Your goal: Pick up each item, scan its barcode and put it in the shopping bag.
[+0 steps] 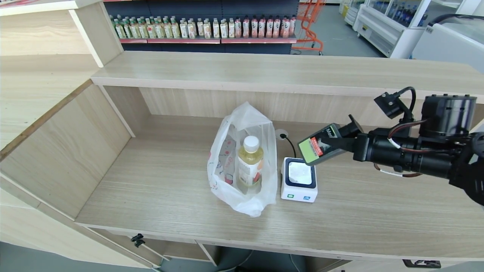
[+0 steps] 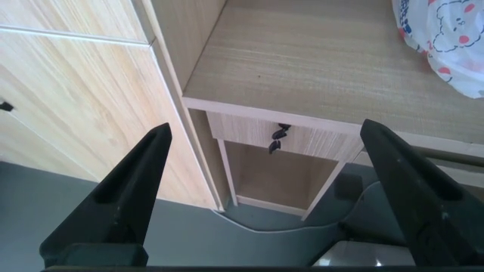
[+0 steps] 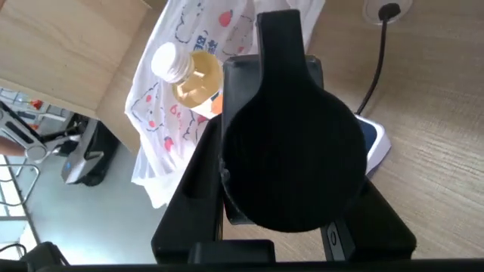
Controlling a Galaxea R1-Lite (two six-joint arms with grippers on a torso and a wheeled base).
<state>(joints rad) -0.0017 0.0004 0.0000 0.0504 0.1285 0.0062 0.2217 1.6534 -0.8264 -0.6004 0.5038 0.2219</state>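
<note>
Nearest you, the left gripper (image 2: pixel 266 130) hangs out in front of the counter's (image 1: pixel 170 196) near edge, its jaws wide apart with nothing between them. On the counter, the white shopping bag (image 1: pixel 261 143) stands open with a yellow drink bottle (image 1: pixel 249 162) upright inside. Just beside the bag, to its right, sits the white barcode scanner (image 1: pixel 299 179), window up. Your right gripper (image 1: pixel 328 142) is clamped on a dark box (image 1: pixel 311 153) with a green face, held tilted above the scanner. Far behind, a shop shelf (image 1: pixel 204 39) carries rows of bottles.
</note>
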